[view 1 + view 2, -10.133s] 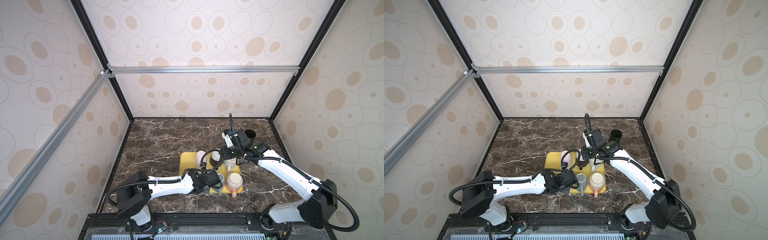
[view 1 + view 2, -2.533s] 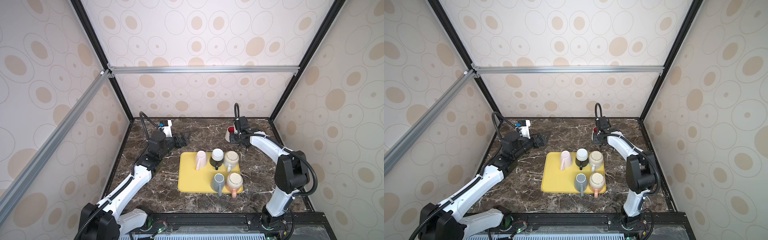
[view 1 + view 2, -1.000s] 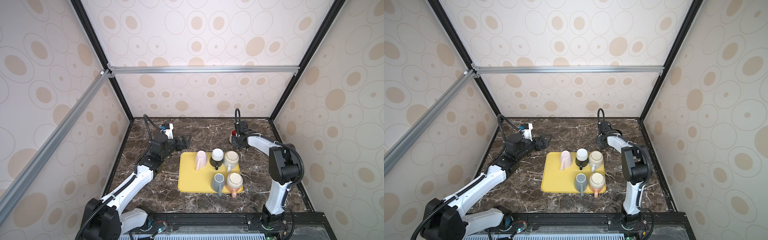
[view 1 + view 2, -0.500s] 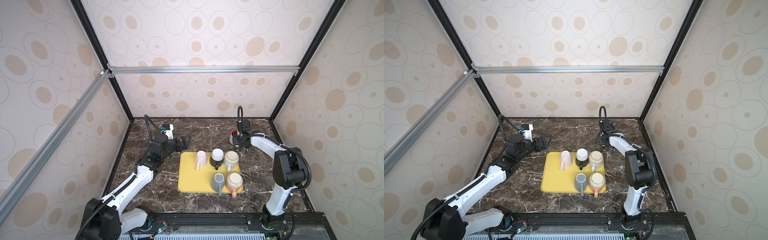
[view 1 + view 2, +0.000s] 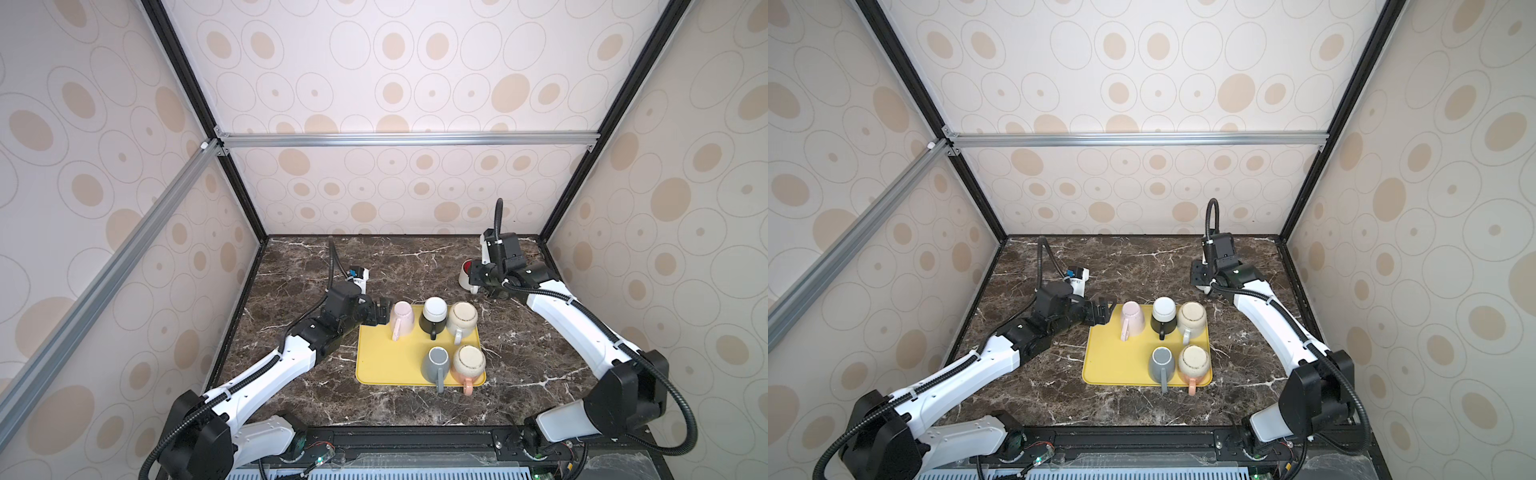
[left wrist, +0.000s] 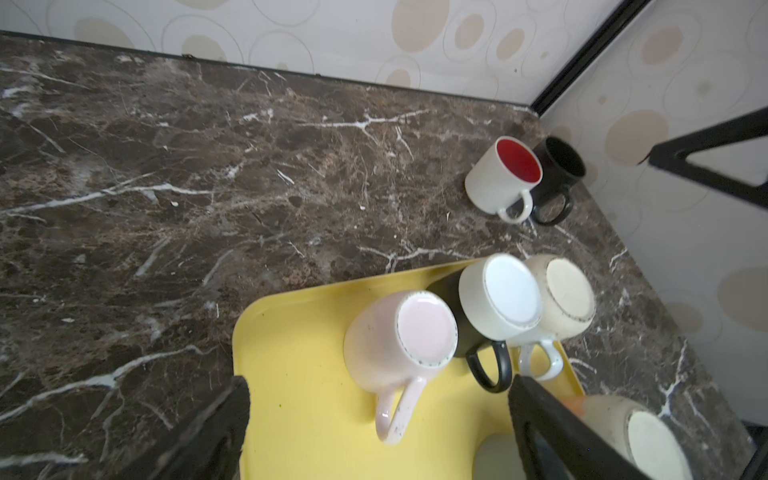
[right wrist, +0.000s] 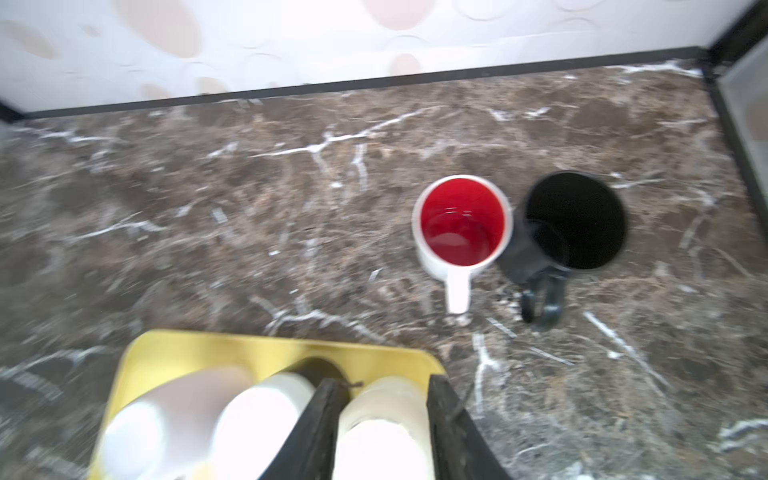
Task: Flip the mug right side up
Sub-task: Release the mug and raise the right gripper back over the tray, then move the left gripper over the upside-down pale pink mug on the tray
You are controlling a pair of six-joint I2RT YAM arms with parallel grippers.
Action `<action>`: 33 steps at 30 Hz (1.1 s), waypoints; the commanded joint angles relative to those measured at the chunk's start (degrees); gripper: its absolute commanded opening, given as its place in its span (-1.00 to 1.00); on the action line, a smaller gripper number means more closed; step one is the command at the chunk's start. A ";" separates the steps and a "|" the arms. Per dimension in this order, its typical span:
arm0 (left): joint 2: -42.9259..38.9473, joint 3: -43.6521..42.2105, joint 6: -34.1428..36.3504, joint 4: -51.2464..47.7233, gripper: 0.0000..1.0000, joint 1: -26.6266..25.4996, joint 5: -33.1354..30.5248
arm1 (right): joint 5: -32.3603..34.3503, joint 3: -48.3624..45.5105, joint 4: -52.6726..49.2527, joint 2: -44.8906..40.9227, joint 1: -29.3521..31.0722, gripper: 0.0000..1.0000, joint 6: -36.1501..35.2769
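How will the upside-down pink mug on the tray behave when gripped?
The pink mug looks like glazed ceramic: probably rigid, heavy, slick to grip. Standing rim down on the yellow tray, it should resist tipping but may slide. The black-and-white mug sits close, so a knock could chip either.

Nothing legible in view

The pink mug [image 6: 399, 336], the white mug with the red inside [image 7: 459, 224], the black mug [image 7: 575, 220], the yellow tray [image 5: 374, 365] and the desk [image 5: 415, 266] bear no readable marks. A blue-and-white tag [image 5: 356, 273] on the left wrist camera is too small to read.
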 commanded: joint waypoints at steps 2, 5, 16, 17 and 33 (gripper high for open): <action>0.67 1.73 2.39 -4.34 0.95 -1.55 -5.19 | -0.91 -0.17 -4.00 -1.72 5.63 -0.24 0.77; 1.46 2.29 2.39 -5.57 0.95 -1.97 -4.82 | -1.68 -0.33 -4.06 -2.70 9.06 -0.22 1.41; 5.03 4.14 4.30 -7.27 0.95 -2.29 -3.03 | -6.88 0.67 -4.83 -0.76 13.69 -0.21 0.33; 5.97 4.62 4.69 -7.62 0.92 -2.31 -2.66 | -6.57 0.88 -4.81 -0.78 13.69 -0.21 0.35; 12.45 10.92 6.80 -13.47 0.44 -5.14 0.88 | -1.41 1.21 -3.48 -2.71 13.23 -0.24 -0.21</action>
